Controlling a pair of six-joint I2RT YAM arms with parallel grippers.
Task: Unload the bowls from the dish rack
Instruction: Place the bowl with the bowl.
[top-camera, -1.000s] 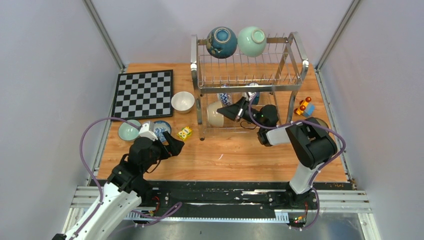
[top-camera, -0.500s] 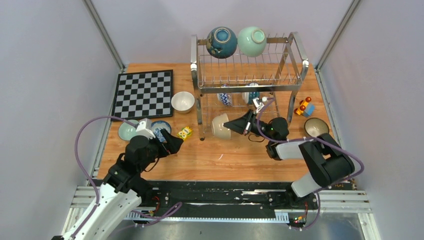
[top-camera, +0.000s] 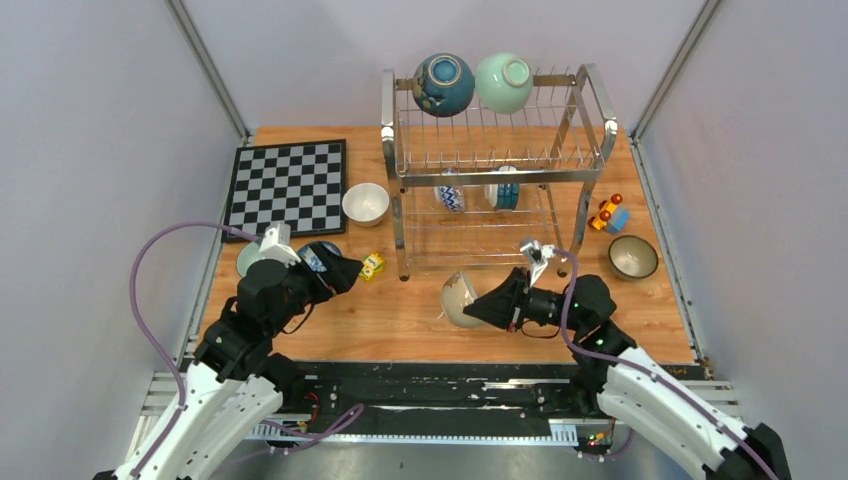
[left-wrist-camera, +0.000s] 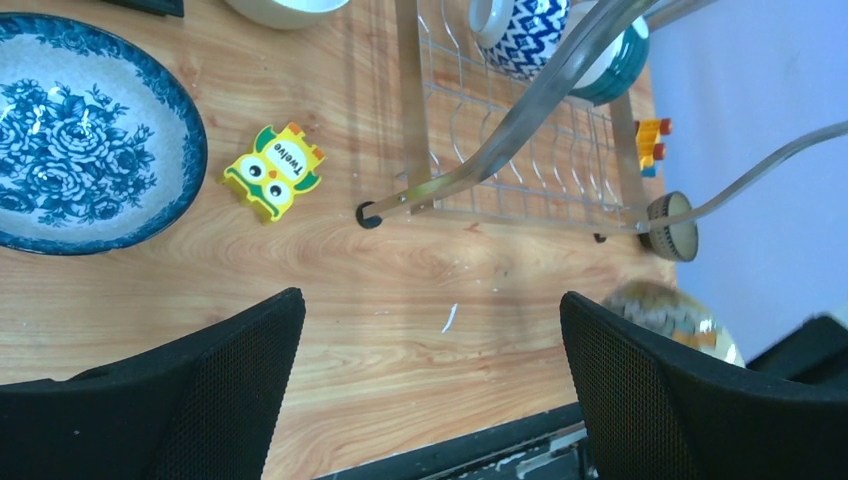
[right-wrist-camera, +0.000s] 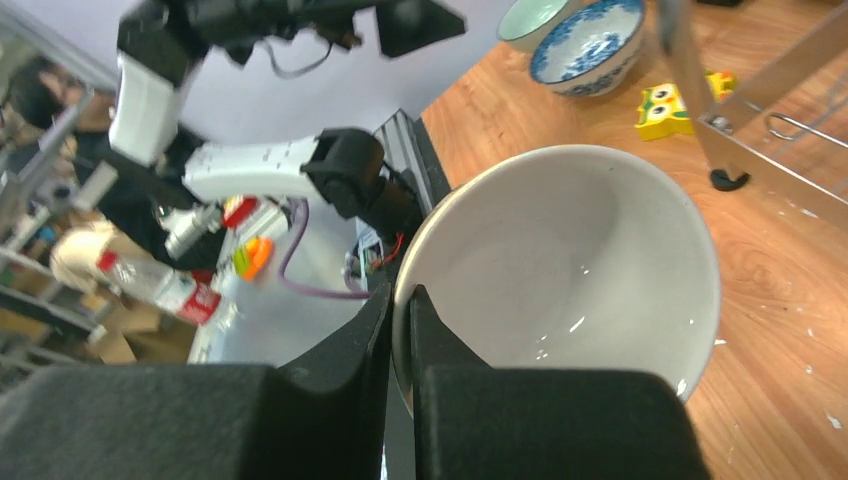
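Note:
The silver dish rack (top-camera: 500, 170) stands at the back. A dark blue bowl (top-camera: 443, 84) and a mint green bowl (top-camera: 503, 82) sit on its top tier; two blue-patterned bowls (top-camera: 450, 195) stand on the lower tier. My right gripper (top-camera: 490, 303) is shut on the rim of a cream bowl (top-camera: 458, 298), held tilted above the table in front of the rack; the right wrist view shows the rim pinched between the jaws (right-wrist-camera: 402, 300) and the bowl's white inside (right-wrist-camera: 570, 260). My left gripper (top-camera: 340, 272) is open and empty above bare wood (left-wrist-camera: 430, 340), beside a blue floral bowl (left-wrist-camera: 80, 150).
A white bowl (top-camera: 365, 203), a mint bowl (top-camera: 250, 262) and a dark-rimmed bowl (top-camera: 632, 256) sit on the table. A chessboard (top-camera: 288, 186) lies at the back left. A yellow block (top-camera: 371, 265) lies by the rack's front left foot, a toy car (top-camera: 608, 214) at its right.
My right gripper has pulled the cream bowl out of the rack's lower tier and toward the table's near edge. My left arm has risen a little.

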